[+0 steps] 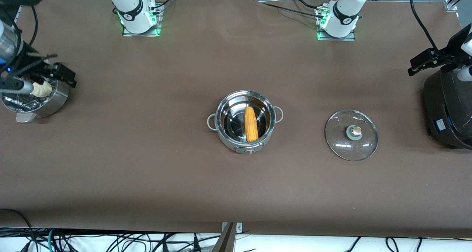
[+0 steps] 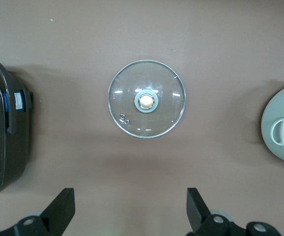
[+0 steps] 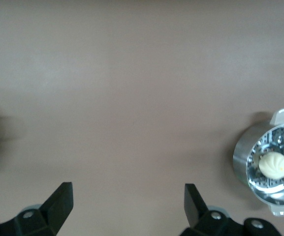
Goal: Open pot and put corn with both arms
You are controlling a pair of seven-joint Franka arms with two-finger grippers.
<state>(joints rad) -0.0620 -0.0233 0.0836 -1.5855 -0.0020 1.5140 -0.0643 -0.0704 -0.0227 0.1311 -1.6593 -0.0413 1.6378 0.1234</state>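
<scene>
Both steps are looking done: corn point(image 1: 251, 123) is lying in the open pot point(image 1: 245, 121) mid-table, lid point(image 1: 351, 135) resting beside it toward the left arm's end. I'm holding left gripper point(image 2: 130, 212) above the lid and right gripper point(image 3: 128, 210) over bare table point(image 1: 147, 163), both wide open, empty.

black cooker point(image 1: 448, 108): cut off by the front view's edge
steamer point(image 1: 35, 97): partly hidden under the right arm
pot point(image 2: 283, 130): mostly outside left wrist view

a brown table point(image 1: 147, 163) carries the open pot point(image 1: 245, 121) at its middle, the glass lid point(image 1: 351, 135) beside it, a black cooker point(image 1: 448, 108) and a steamer point(image 1: 40, 97) at its ends.
</scene>
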